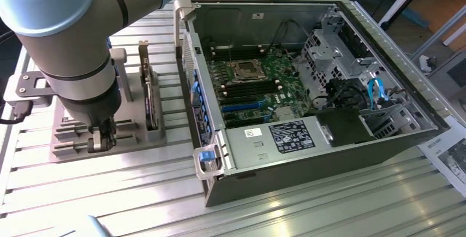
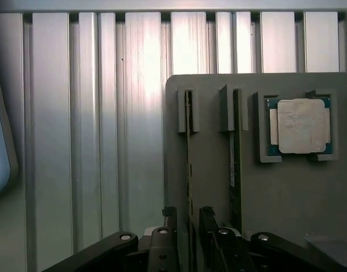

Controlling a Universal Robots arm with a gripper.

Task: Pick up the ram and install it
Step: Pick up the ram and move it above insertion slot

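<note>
The ram (image 2: pixel 189 153) is a thin green stick standing on edge in a slot of the grey holder (image 2: pixel 210 187). A second similar stick (image 2: pixel 232 164) stands in the neighbouring slot. My gripper (image 2: pixel 189 224) is open, with one finger on each side of the first ram stick's near end and a small gap on both sides. In the exterior view the gripper (image 1: pixel 100 140) is down at the grey holder (image 1: pixel 65 138) on the exterior view's left, and the arm covers the sticks there.
A square silver processor (image 2: pixel 301 126) lies in a pocket of the holder. A dark upright card (image 1: pixel 149 103) stands in the holder beside the arm. The open computer case (image 1: pixel 378 138) lies to the exterior view's right, its motherboard (image 1: pixel 255 87) exposed. Everything rests on a ribbed aluminium table (image 1: pixel 109 193).
</note>
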